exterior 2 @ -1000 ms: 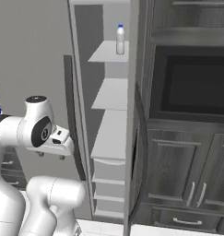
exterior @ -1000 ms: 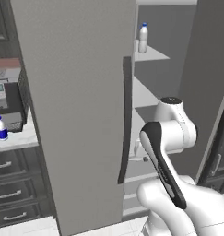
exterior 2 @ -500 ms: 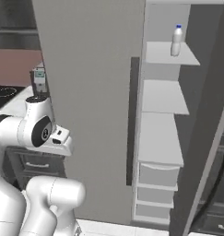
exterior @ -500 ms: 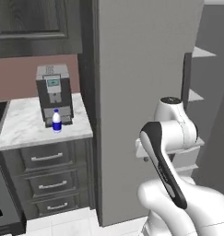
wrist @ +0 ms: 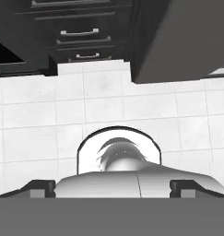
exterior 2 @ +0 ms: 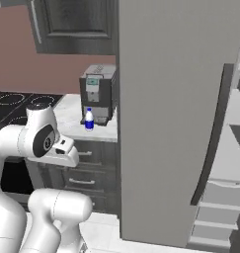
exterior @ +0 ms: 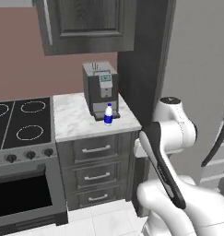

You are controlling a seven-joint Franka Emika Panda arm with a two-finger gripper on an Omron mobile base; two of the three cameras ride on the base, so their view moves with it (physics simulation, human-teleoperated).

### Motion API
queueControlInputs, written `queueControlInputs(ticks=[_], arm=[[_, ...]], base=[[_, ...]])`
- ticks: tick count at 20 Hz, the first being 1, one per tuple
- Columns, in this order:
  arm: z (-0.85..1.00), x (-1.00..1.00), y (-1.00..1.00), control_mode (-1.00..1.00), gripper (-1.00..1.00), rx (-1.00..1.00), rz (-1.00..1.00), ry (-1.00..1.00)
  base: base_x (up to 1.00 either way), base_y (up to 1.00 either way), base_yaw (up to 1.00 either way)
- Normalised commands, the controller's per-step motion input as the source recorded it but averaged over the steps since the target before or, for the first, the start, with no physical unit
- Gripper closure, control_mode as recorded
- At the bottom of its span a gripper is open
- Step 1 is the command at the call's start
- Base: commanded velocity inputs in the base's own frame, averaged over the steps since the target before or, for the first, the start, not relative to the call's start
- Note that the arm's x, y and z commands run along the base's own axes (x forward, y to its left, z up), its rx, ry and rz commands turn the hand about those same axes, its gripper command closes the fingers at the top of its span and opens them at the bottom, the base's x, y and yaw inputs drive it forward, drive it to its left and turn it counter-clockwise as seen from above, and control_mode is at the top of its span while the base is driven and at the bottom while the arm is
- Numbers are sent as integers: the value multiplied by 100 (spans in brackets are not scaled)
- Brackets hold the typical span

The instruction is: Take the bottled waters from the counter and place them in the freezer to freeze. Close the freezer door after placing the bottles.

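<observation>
Left to right in the left base view: black stove [exterior: 21, 122] w/ round rings, then the counter [exterior: 74, 120], white marble w/ grey lines, over dark drawers [exterior: 96, 174]. A coffee machine [exterior: 100, 88] stands at the back of it. Just in front of that, near the counter's front right, stands 1 water bottle [exterior: 109, 114], blue cap, dark blue band low down, upright & free to grab. Prob the next one to fetch, so the robot faces this side. In the right base view it's the same bottle [exterior 2: 89, 119], just left of the tall grey freezer wall.

Next is the big grey freezer [exterior 2: 166, 118]. Its door [exterior 2: 225, 143] w/ the dark bar handle is shut, but the freezer part to the right of it stands open, white shelves & drawers showing inside. Left open so the bottle can go in, I think. Door closing not done yet.

The gripper [wrist: 111, 188] points down at the pale tiled floor [wrist: 39, 120], fingers spread wide, nothing between them. Arm is tucked close to the body, well apart from the bottle, prob for driving.

Room: brown-pink wall, dark cupboard [exterior: 85, 25] up top
</observation>
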Motion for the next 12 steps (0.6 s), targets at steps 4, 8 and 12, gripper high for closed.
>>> queueControlInputs(ticks=[4,8,12], arm=[[0,0,0,100,-100,0,0,0],[0,0,0,100,-100,0,0,0],[0,0,0,100,-100,0,0,0]], base=[[23,91,-1],[31,74,-2],[36,47,-1]])
